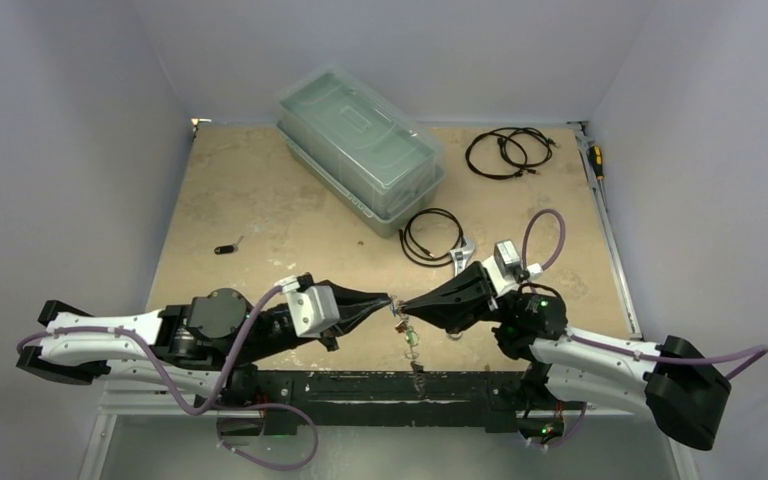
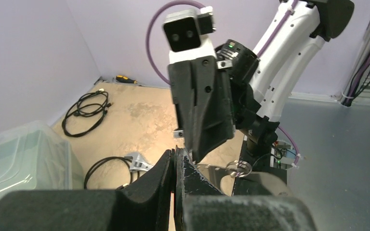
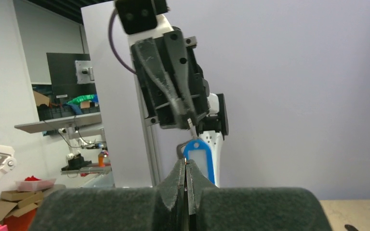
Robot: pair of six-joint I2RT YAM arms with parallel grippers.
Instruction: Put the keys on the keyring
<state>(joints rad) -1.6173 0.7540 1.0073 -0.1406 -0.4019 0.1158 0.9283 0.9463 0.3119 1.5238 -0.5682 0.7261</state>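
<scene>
– Two grippers are seen tip to tip above the near edge of the table [image 1: 260, 190]. How are their jaws set?

– Both are pressed together. On the left gripper [image 1: 388, 303] no gap is left between the fingers, and a small metal bit juts from their tips. The right gripper [image 1: 408, 303] is likewise closed. The keyring is pinched in the left one; what is pinched in the right cannot be made out.

– Where is the keyring found?

– The keyring [image 1: 409, 338] is hung just under the meeting tips as a short dangling string of metal bits and tags. Its loop is too thin to be traced from above.

– And the keys?

– One blue tag [image 3: 200, 161] is shown in the right wrist view. It hangs upright just below the left fingertips and right beside the right fingers [image 3: 179, 179]. A small black-tagged key [image 1: 225, 248], as far as can be told, is laid alone on the table, well to the left.

– What else is placed there?

– A clear lidded container [image 1: 360, 150] is set at the back. One black cable coil [image 1: 508, 152] is laid to its right and a second coil [image 1: 432, 235] nearer. A wrench [image 1: 463, 258] is laid touching that second coil, just beyond the right gripper.
</scene>
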